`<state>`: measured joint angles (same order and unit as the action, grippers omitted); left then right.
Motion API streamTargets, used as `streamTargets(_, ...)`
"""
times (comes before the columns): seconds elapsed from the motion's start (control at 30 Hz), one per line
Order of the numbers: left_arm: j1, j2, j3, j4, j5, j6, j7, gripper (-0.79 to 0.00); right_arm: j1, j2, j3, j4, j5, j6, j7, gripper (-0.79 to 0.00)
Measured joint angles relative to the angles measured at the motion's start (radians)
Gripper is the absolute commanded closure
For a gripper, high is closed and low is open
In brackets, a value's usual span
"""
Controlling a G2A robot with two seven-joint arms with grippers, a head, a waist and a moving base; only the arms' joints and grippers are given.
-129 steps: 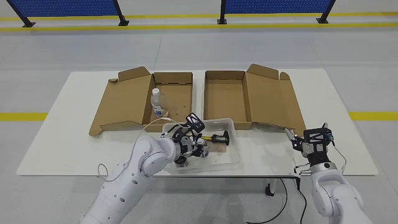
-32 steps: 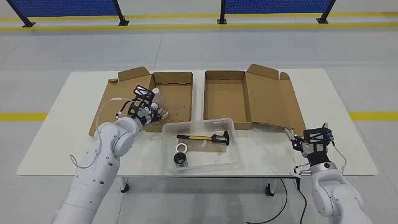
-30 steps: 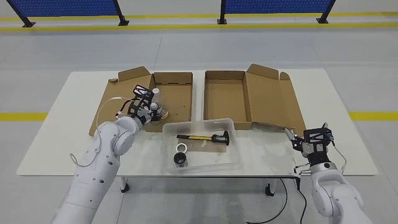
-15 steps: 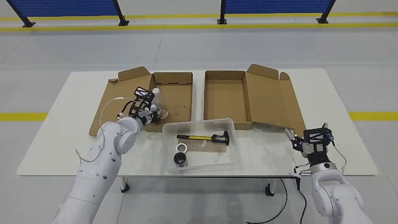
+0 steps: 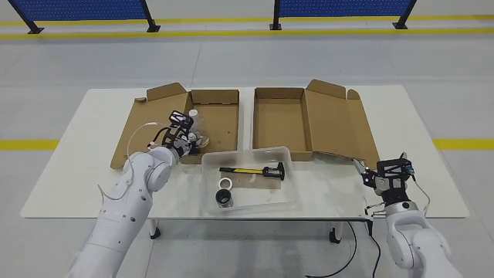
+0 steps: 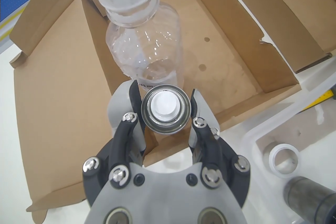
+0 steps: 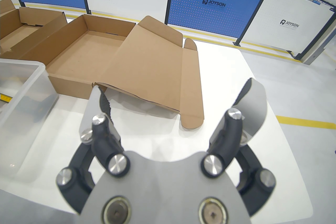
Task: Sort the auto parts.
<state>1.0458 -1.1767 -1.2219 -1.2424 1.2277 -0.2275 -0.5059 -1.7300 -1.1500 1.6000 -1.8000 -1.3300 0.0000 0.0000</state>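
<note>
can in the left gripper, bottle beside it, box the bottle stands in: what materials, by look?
Can: looks like metal, with a shiny grey rim that shows reflections; the white insert on top is probably plastic.
Bottle: clear plastic, with a see-through wall and a white cap.
Box: brown matte cardboard, likely corrugated, judging by the folded flaps and torn edge.

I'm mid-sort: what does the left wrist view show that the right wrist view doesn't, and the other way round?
Left wrist alone: left gripper, fingers shut on a small metal can at the left box's near wall; a clear bottle standing in that box; a white ring in the bin. Right wrist alone: right gripper, open above the table. Both: the left box, right box and bin.
</note>
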Motion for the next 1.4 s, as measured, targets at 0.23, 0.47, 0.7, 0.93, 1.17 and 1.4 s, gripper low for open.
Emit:
streamTargets(0.23, -0.001, -0.001, 0.0, -0.003, 0.006, 0.003, 0.002, -0.409, 0.0, 0.0, 0.0, 0.0, 0.0, 0.0, 0.0, -0.785)
streamTargets(0.47, 0.015, 0.003, -0.012, -0.034, 0.028, 0.007, 0.004, -0.502, 0.0, 0.0, 0.0, 0.0, 0.0, 0.0, 0.0, -0.785)
streamTargets(0.7, 0.068, 0.013, -0.054, -0.16, 0.039, 0.01, 0.011, -0.502, 0.0, 0.0, 0.0, 0.0, 0.0, 0.0, 0.0, -0.785)
streamTargets(0.93, 0.154, 0.024, -0.092, -0.346, 0.03, -0.017, -0.004, -0.486, 0.0, 0.0, 0.0, 0.0, 0.0, 0.0, 0.0, -0.785)
streamTargets(1.17, 0.254, 0.044, -0.138, -0.559, -0.022, -0.2, -0.103, -0.579, 0.0, 0.0, 0.0, 0.0, 0.0, 0.0, 0.0, -0.785)
streamTargets(1.4, 0.311, 0.068, -0.161, -0.664, -0.103, -0.45, -0.227, -0.699, 0.0, 0.0, 0.0, 0.0, 0.0, 0.0, 0.0, -0.785)
